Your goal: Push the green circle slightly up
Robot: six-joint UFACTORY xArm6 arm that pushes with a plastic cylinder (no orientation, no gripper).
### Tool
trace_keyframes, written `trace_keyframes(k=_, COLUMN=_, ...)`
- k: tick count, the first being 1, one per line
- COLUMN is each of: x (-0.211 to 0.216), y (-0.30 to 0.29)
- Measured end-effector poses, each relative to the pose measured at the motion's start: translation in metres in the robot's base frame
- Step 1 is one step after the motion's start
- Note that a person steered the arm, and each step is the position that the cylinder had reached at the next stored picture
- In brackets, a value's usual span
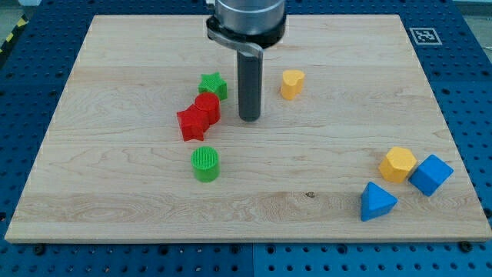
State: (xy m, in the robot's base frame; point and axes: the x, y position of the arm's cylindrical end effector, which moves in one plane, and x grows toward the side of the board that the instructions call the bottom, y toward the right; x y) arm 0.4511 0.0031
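Observation:
The green circle (205, 164) is a ribbed green cylinder on the wooden board (115, 215), below the view's centre-left. My tip (249, 118) is the lower end of a dark rod at the upper middle. It is above and to the right of the green circle and apart from it. The tip stands just right of a red round block (207, 106), with a small gap between them.
A red star block (192, 123) touches the red round block. A green star (213, 85) sits above them. A yellow block (291, 83) lies right of the rod. A yellow hexagon (397, 164), blue cube (430, 175) and blue triangle (377, 201) sit lower right.

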Motion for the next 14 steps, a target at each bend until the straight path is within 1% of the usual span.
trace_keyframes(k=1, x=0.008, y=-0.001)
trace_keyframes(k=3, x=0.104, y=0.021)
trace_keyframes(k=4, x=0.110, y=0.009)
trace_keyframes(k=5, x=0.110, y=-0.030)
trace_keyframes(k=7, x=0.110, y=-0.060)
trace_keyframes(k=8, x=0.098, y=-0.077)
trace_keyframes(k=9, x=0.097, y=-0.107)
trace_keyframes(k=10, x=0.075, y=-0.162)
trace_keyframes(k=12, x=0.006, y=-0.170)
trace_keyframes(k=13, x=-0.045, y=-0.183)
trace_keyframes(k=14, x=-0.100, y=-0.184)
